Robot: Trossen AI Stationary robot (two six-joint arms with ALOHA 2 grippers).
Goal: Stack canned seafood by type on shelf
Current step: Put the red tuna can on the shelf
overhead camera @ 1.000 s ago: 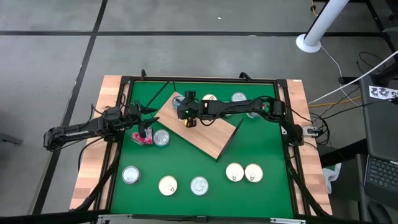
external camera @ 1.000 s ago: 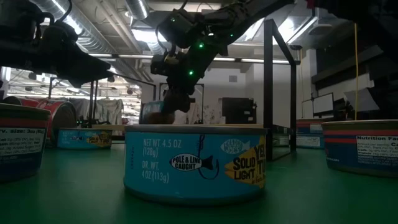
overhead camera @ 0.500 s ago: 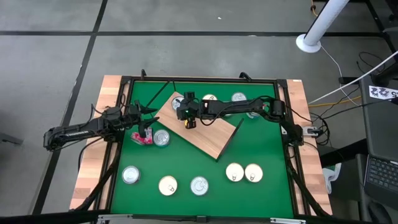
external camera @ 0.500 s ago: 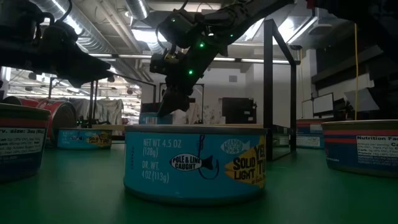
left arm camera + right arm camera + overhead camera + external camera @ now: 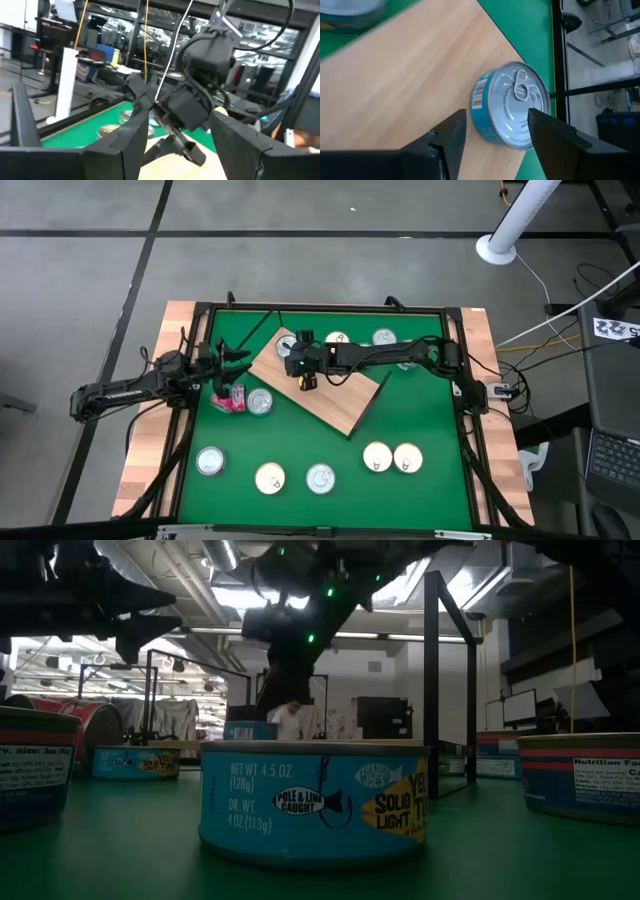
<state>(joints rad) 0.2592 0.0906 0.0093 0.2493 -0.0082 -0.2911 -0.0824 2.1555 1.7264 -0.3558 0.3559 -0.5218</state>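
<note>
left end effector (image 5: 232, 383): fingers apart, empty, left edge of surface (image 5: 430, 420) | beside it 2 tins: pink-labelled tin (image 5: 229, 403), silver-lidded tin (image 5: 260, 402) | 1 shelf (image 5: 340, 405), mid-surface, skewed | right end effector (image 5: 306, 379): fingers spread around 1 blue tin (image 5: 510, 105) standing on shelf's far-left corner | 5 front tins (image 5: 320, 477) along front edge

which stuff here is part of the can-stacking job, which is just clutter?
Job:
- blue tin on the shelf, below the open right hand
- loose tins on the mat, e.g. silver-lid tin, cream-lid tin
- pink-labelled tin under the open left hand

Not the job:
- white pole
- floor cables
</note>
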